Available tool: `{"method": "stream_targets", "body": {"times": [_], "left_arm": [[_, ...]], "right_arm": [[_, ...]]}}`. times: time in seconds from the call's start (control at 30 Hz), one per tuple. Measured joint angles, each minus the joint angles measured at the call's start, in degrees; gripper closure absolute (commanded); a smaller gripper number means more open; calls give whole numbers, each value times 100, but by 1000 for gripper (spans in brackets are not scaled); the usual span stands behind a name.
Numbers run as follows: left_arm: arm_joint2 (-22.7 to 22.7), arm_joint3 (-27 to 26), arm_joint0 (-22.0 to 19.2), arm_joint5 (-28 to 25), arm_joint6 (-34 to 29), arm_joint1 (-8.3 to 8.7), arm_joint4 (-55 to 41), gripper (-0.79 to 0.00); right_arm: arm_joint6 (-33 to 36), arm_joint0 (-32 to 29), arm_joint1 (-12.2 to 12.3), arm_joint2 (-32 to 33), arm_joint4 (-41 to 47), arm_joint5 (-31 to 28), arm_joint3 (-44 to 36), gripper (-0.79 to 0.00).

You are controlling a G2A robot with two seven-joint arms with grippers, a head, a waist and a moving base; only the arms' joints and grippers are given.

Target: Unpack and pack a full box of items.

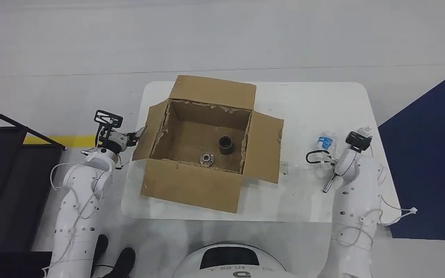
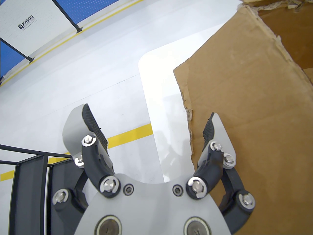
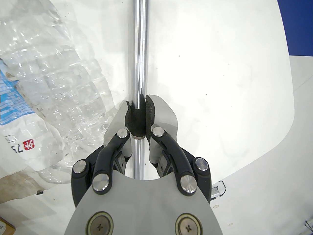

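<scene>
Cardboard box (image 1: 195,184) is sitting open-flapped mid-frame in the top view on a white table (image 1: 313,201). A crushed bottle (image 1: 323,142) is lying at middle right. The left gripper (image 2: 149,111) is hanging spread beside the box's left flap; the right gripper (image 3: 139,110) is pinching a rod (image 3: 139,50). A dark cylinder (image 1: 227,144) and small metal fitting (image 1: 206,159) are resting inside it.

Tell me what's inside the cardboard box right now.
Two things lie on the floor of the box: a dark short cylinder and, nearer the robot, a small metal part. The near wall hides the floor strip just behind it.
</scene>
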Motion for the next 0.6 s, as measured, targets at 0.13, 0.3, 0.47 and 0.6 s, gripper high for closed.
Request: {"method": "stream_targets", "body": {"times": [0.13,0.3,0.47,0.6], "left_arm": [[0,0,0,0,0,0,0,-785],[0,0,0,0,0,0,0,-785],[0,0,0,0,0,0,0,-785],[0,0,0,0,0,0,0,-785]], "right_arm": [[19,-95,7,26,30,12,-131,0],[-30,-458,-4,146,500,-59,-823,0],[-124,-928,-33,358,1341,-53,-1638,0],[-131,-1217,-59,723,2610,-111,-2135,0]]}}
